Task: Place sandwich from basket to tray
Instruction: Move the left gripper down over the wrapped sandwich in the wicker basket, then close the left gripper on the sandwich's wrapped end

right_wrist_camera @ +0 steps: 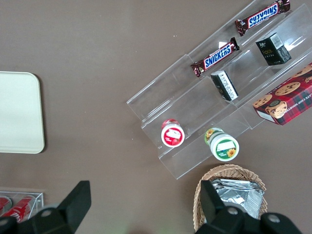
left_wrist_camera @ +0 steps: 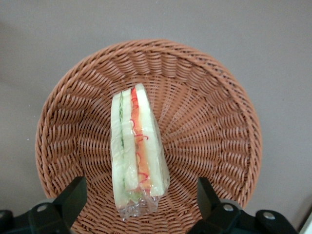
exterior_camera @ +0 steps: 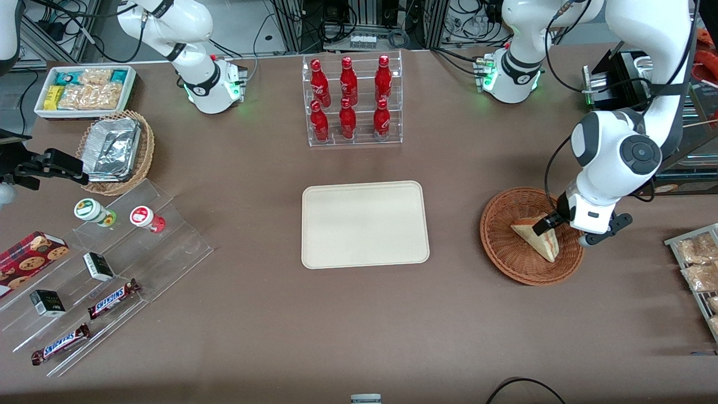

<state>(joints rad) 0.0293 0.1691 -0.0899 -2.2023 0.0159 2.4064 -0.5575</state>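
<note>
While the brown table carries snacks and drinks from end to end, the working arm bends down over the round wicker basket toward its own end of the table. The cream tray lies flat at the middle of the table, well apart from the basket and bare on top. Farther from the front camera than the tray stands a clear rack of red bottles. Toward the parked arm's end sit a stepped clear display with two chocolate bars, small dark boxes and two capped jars, a foil-lined lighter basket and a white bin of snack packets.

The gripper hangs well above the basket, at the sandwich's end nearest the working arm's side of the table. In the wrist view its two dark fingers stand wide apart, one to each side of the sandwich, touching nothing.

The sandwich lies in the basket, a clear-wrapped wedge resting on its side across the woven floor, its red and pale green filling layers showing along the cut edge. Its wrapped end lies below the spread fingers.
</note>
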